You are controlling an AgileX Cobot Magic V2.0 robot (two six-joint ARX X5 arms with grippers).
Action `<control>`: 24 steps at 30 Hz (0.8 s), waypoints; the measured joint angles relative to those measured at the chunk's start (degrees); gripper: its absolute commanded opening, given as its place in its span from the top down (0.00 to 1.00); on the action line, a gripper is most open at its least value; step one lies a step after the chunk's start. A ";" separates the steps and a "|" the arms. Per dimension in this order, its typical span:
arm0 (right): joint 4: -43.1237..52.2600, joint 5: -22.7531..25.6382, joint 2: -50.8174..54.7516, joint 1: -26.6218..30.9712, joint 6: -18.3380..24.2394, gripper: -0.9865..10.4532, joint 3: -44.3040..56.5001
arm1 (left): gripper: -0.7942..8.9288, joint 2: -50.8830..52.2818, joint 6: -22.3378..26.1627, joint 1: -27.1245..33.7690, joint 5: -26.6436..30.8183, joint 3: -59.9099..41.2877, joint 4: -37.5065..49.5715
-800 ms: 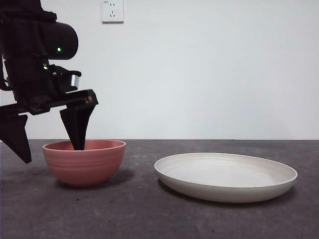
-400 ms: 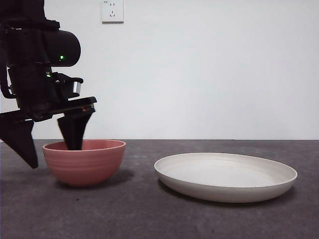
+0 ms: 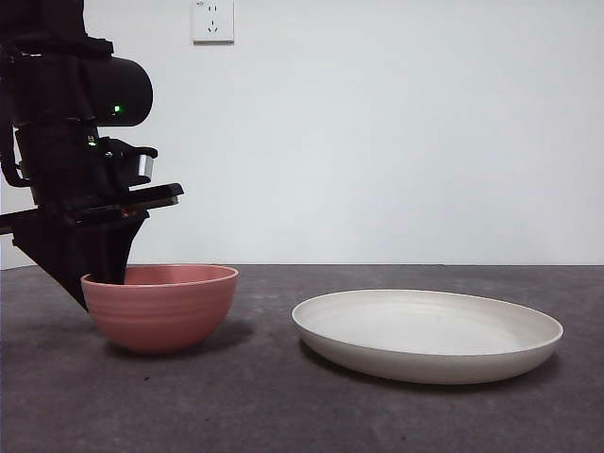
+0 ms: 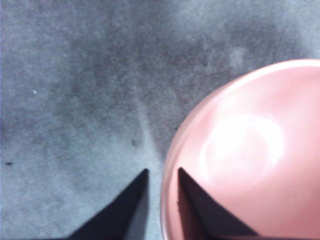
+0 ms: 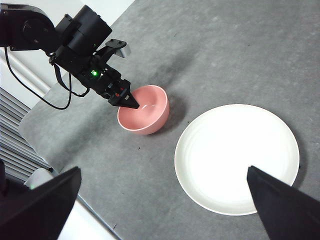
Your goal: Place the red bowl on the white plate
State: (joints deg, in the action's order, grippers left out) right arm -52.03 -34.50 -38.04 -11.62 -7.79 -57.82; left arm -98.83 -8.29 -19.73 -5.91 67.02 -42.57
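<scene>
My left gripper (image 4: 162, 182) was pinched narrow on the rim of the red bowl (image 3: 160, 305), one jaw inside, one outside, ready to lift it. The bowl stood on the desk (image 3: 283, 396), well apart from the white plate (image 3: 427, 334). My right gripper (image 5: 165, 200) waited wide, high over the plate.

A: What do we log for the backdrop?
B: Plain white wall (image 3: 406, 132), evenly lit, with a white socket plate (image 3: 212, 20) high up near the left.
A: Surface?
B: Dark grey matte table (image 3: 283, 406), faintly mottled; its far edge meets the wall in a straight line.
A: Anything past the table's edge?
B: In the right wrist view we see grey slatted bars (image 5: 20, 155) beyond the table's corner, nothing clearer.
</scene>
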 measured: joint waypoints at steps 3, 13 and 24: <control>0.00 0.00 0.00 0.00 0.00 0.29 0.00 | 0.87 0.00 0.00 0.00 0.00 0.00 0.00; 0.00 0.00 0.00 0.00 0.00 0.29 0.00 | 0.91 0.00 0.24 0.00 -0.13 0.11 0.35; 0.00 0.00 0.00 0.00 0.00 0.29 0.00 | 0.91 -0.02 0.31 -2.08 0.11 9.70 -7.63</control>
State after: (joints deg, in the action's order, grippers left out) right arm -52.03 -34.50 -38.04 -11.62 -7.79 -57.82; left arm -98.85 -7.99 -21.80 -5.80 76.73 -50.19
